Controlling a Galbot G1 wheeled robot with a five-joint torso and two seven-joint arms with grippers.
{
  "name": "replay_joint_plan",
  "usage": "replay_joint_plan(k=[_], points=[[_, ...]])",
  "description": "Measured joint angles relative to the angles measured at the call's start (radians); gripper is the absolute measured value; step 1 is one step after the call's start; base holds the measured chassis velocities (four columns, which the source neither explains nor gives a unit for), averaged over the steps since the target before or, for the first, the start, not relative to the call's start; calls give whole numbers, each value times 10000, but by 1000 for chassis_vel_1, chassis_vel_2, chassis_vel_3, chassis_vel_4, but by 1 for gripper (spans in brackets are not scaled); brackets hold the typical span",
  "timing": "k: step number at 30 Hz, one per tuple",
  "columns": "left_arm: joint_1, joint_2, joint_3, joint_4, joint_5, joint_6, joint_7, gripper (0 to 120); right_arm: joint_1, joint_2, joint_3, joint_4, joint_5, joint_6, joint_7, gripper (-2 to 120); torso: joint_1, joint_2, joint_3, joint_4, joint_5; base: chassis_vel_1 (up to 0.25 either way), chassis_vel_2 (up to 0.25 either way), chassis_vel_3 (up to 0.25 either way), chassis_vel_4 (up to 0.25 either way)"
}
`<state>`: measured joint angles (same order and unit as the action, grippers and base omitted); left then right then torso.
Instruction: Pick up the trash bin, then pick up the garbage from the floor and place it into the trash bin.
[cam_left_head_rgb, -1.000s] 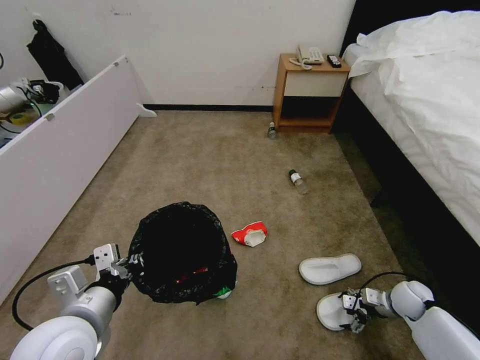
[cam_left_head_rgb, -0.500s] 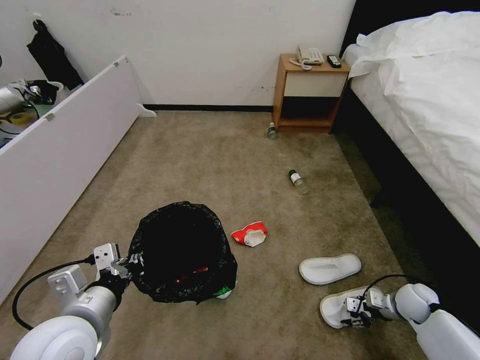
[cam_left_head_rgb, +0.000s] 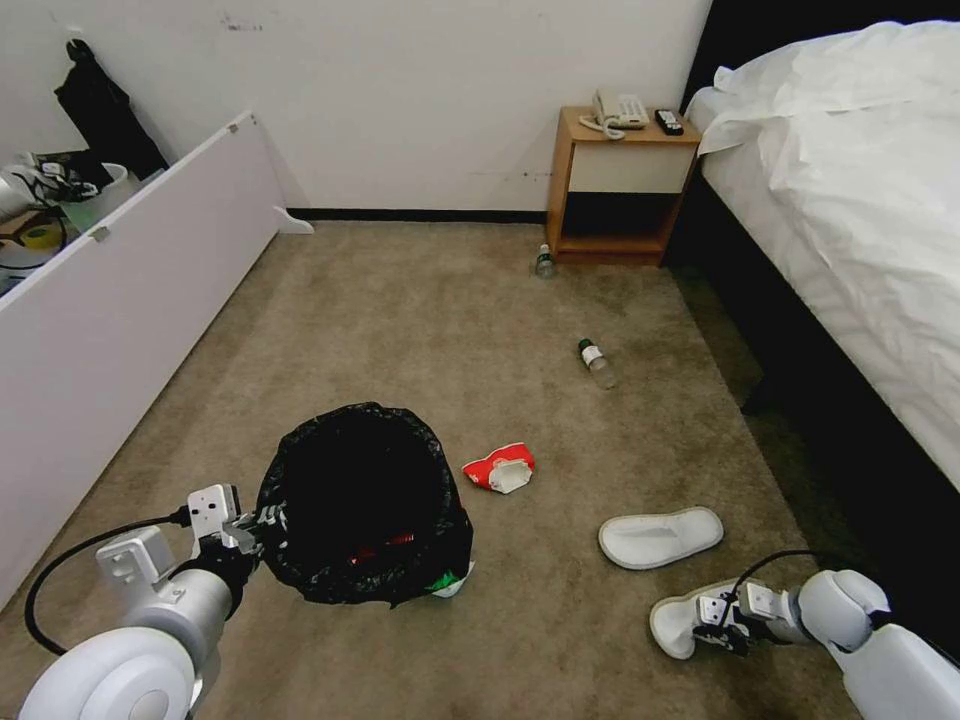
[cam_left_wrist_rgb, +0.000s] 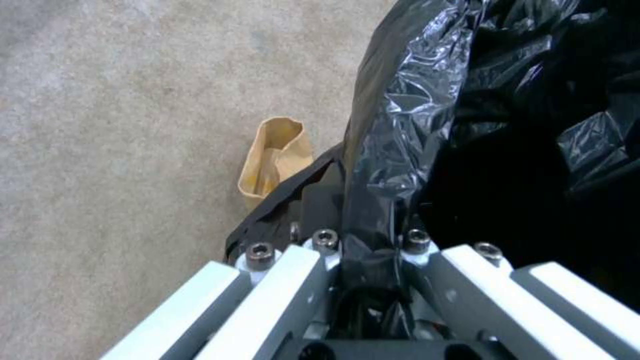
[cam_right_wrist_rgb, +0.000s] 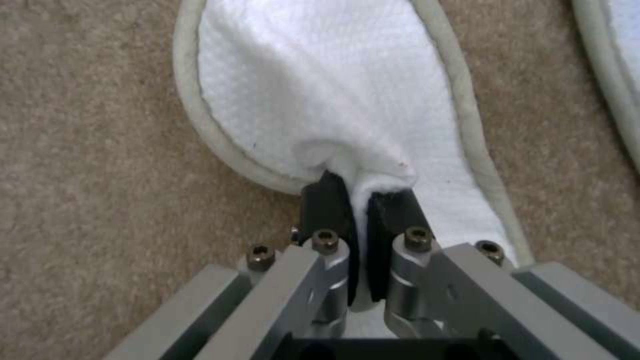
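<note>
Trash bin (cam_left_head_rgb: 365, 500), round, crinkly black liner, red litter inside

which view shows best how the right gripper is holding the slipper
The right wrist view: the right gripper has its fingers pinched shut on a fold of the slipper. The head view shows the same slipper small, on the carpet, partly behind the gripper.

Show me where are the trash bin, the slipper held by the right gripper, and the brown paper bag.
trash bin (cam_left_head_rgb: 360, 480), head view, on the dark inside of its black liner.
slipper (cam_right_wrist_rgb: 320, 90), right wrist view, on its white fabric beyond the fingers.
brown paper bag (cam_left_wrist_rgb: 277, 157), left wrist view, on its creased side.
</note>
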<state>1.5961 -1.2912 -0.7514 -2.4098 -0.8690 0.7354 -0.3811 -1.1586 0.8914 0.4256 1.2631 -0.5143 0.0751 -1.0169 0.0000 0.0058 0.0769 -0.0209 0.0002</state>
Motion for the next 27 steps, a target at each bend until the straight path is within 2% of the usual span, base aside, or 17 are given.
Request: replay_joint_plan(k=[3,10,12,15,18,19,21,23,25,27], points=[[-22,33,3,27,-13,0,4,1,-119,-86,98,202,180,-4,0,2,0,0,0,0,0,0,0,0,0],[-52,153,53,179,-9,0,33,1,-593,-394,643,1417,1690,-8,131,2,0,0,0,3,-2,0,0,0,0],[-49,234,202,246,101,0,62,1,-765,-537,901,2059,2835,-126,264,2,0,0,0,2,-2,0,0,0,0],[-50,258,289,273,173,0,88,1,-836,-613,1024,2405,3433,-208,292,2,0,0,0,2,-2,0,0,0,0],[-67,325,543,369,418,0,156,1,-1066,-869,1327,3453,5317,-360,426,2,0,0,0,3,-3,0,0,0,0],[-67,325,543,369,418,0,156,1,-1066,-869,1327,3453,5317,-360,426,2,0,0,0,3,-3,0,0,0,0],[-58,374,694,419,548,0,181,1,-1158,-981,1415,3967,6391,-370,463,2,0,0,0,2,-4,0,0,0,0],[-55,378,709,424,562,0,184,1,-1162,-987,1419,4010,6498,-372,465,2,0,0,0,1,-3,0,0,0,0],[4,450,983,472,766,0,231,1,-1023,-1015,1429,4743,8518,-420,533,2,0,0,0,1,-2,0,0,0,0],[15,458,1031,475,794,0,243,1,-959,-1008,1419,4871,8857,-449,565,2,0,1,0,2,-3,0,0,0,0]])
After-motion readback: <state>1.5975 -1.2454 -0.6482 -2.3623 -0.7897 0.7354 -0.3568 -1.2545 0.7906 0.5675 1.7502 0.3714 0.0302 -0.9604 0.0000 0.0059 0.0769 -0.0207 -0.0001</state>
